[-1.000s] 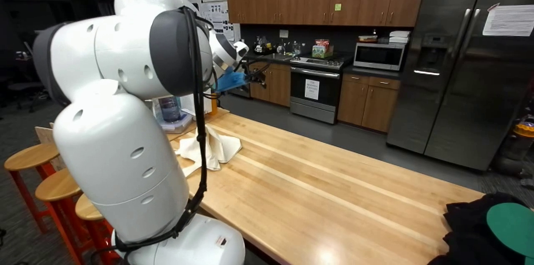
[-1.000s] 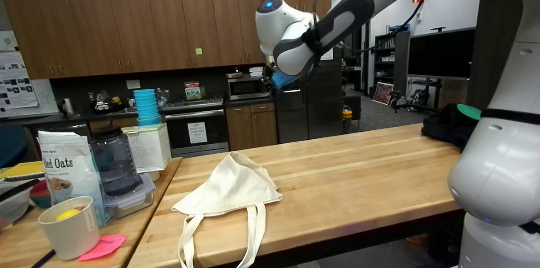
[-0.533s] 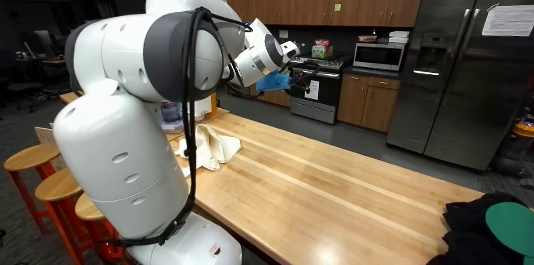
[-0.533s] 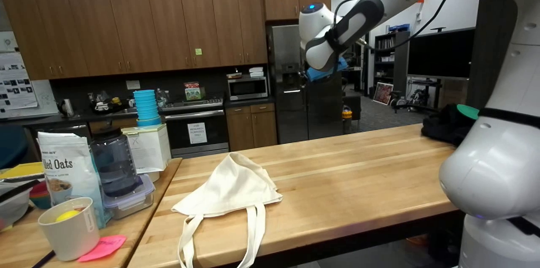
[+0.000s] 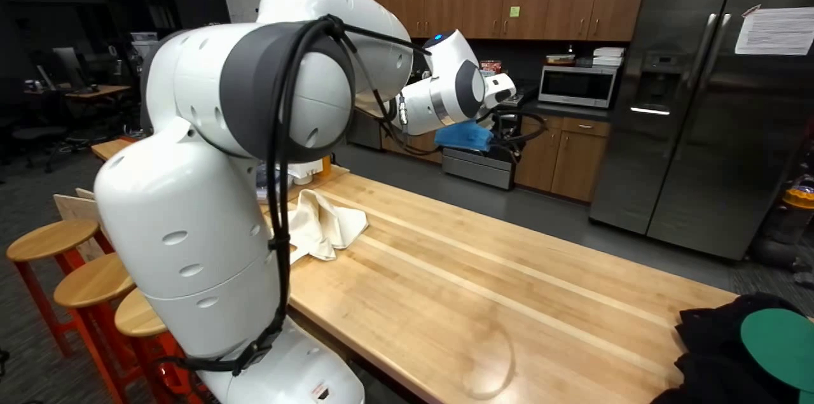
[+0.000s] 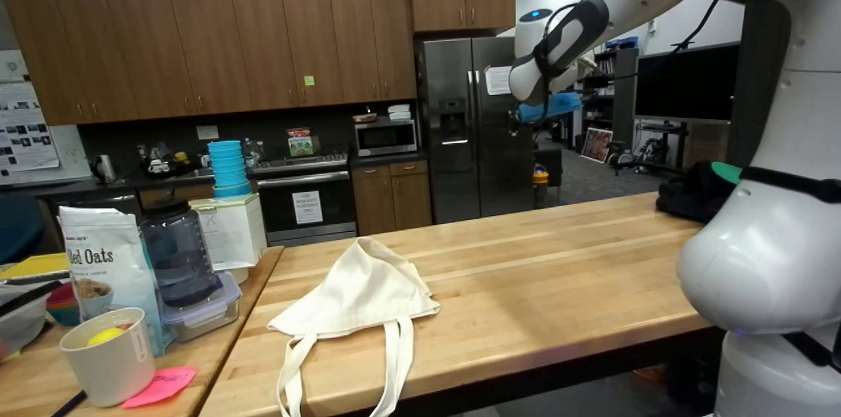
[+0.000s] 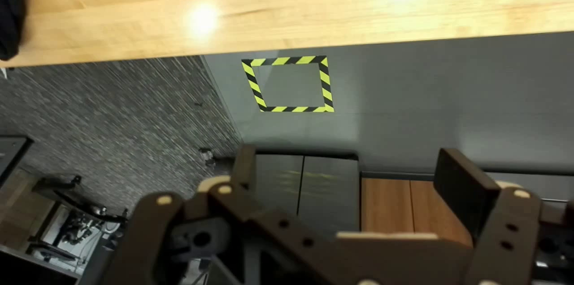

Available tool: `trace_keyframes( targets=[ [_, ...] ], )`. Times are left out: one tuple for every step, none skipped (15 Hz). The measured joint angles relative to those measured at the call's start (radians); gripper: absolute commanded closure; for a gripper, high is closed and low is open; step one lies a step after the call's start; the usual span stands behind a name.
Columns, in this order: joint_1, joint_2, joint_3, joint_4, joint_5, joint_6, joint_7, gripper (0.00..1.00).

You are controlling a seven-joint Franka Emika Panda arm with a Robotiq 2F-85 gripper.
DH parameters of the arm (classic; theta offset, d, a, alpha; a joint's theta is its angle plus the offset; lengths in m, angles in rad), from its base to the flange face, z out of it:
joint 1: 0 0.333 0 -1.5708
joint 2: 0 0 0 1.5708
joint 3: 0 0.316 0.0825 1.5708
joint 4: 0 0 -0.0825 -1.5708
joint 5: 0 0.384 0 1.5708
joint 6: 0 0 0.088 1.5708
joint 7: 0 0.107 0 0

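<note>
The claw (image 7: 349, 179) hangs spread and empty, well apart from the bag (image 6: 358, 292) lying on the counter (image 6: 558, 272); likely, though depth reads poorly, a positioning step, gripping anything calling for lowering first.

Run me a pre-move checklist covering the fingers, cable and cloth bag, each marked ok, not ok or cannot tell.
1. Fingers open, nothing between them: ok.
2. Fingers raised above the tabletop: ok.
3. Cream cloth bag lying on the tabletop, apart from the fingers: ok.
4. Bag straps clear of the tabletop's edge: not ok, one reaches over it.
5. Bag empty: cannot tell, its inside is hidden.
6. Black cable slack enough for the arm: cannot tell.
</note>
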Motion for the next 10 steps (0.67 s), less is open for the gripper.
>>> trace_keyframes(
  targets=[
    [-0.014, 0.010, -0.018, 0.004, 0.029, 0.000, -0.012, 0.00],
    [-0.028, 0.022, -0.036, 0.009, 0.060, -0.001, -0.027, 0.00],
    [-0.042, 0.038, -0.055, 0.016, 0.091, -0.001, -0.040, 0.00],
    [-0.054, 0.055, -0.073, 0.024, 0.121, -0.005, -0.049, 0.00],
    [-0.065, 0.074, -0.088, 0.035, 0.150, -0.011, -0.054, 0.00],
    [-0.074, 0.095, -0.102, 0.046, 0.173, -0.021, -0.056, 0.00],
    [-0.081, 0.116, -0.113, 0.060, 0.190, -0.036, -0.053, 0.00],
    [-0.085, 0.137, -0.122, 0.073, 0.201, -0.053, -0.046, 0.00],
    [-0.087, 0.157, -0.129, 0.087, 0.207, -0.070, -0.034, 0.00],
    [-0.087, 0.177, -0.135, 0.101, 0.207, -0.089, -0.012, 0.00]
  ],
)
